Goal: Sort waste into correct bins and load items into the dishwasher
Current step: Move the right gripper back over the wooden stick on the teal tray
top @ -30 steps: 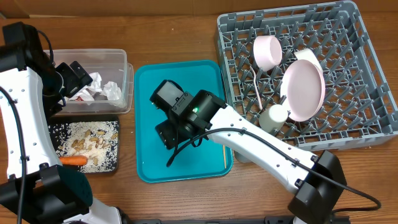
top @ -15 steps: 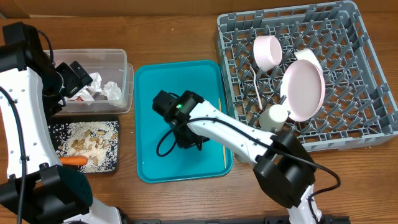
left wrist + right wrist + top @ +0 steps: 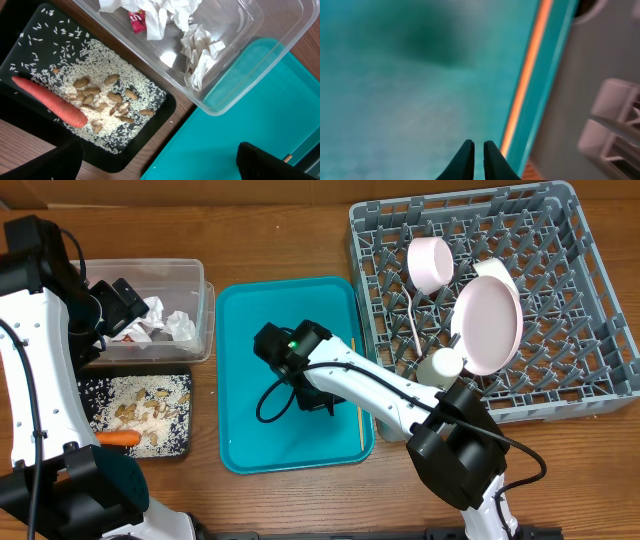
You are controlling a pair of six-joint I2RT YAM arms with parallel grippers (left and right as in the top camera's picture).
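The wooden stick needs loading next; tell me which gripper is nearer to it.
Right. The right gripper sits low over the teal tray, the wooden stick just beside its tips. The left gripper hovers by the clear tub, across the tray from the stick.

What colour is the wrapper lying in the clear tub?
The wrapper is red; the left wrist view shows it best.

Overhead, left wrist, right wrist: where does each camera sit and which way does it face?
Overhead: fixed above the table, facing straight down on the flat teal tray and grey plastic dish rack; left arm and right arm show.
Left wrist: faces down at the shallow black tray and small orange carrot; open left gripper at bottom.
Right wrist: close over the teal tray, blurred; shut right gripper shows.
Shared: overhead and left wrist both show the carrot.
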